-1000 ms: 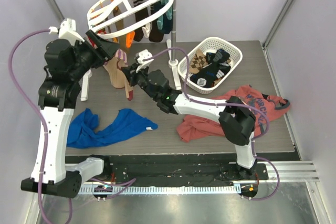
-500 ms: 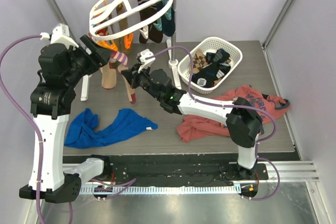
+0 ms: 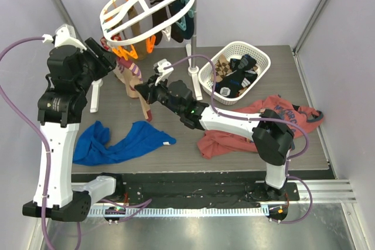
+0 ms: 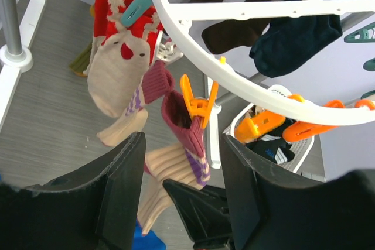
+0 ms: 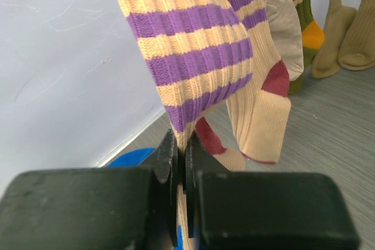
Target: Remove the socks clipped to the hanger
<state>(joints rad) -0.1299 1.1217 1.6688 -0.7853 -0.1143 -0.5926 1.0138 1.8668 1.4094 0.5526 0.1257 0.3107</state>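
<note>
The white oval hanger (image 3: 146,5) hangs tilted from the rail, with several socks clipped under it. Its rim also crosses the left wrist view (image 4: 246,80). A striped sock, maroon, purple and cream (image 3: 145,105), hangs from an orange clip (image 4: 196,100) at the hanger's near-left edge. My right gripper (image 3: 144,91) is shut on this sock's lower part (image 5: 193,68), the jaws pinching the fabric (image 5: 180,150). My left gripper (image 3: 105,57) is open and empty just left of that clip, the clip and sock cuff (image 4: 186,136) showing between its fingers (image 4: 181,203).
A white lattice basket (image 3: 261,57) with several socks stands at the back right. A red printed shirt (image 3: 258,122) lies on the right, a blue shirt (image 3: 123,141) on the left. The rail stand's poles (image 3: 193,33) rise beside the hanger.
My left gripper has drawn back left from the hanger's edge. The hanger has barely moved. My right gripper has shifted slightly toward my base, still holding the striped sock.
</note>
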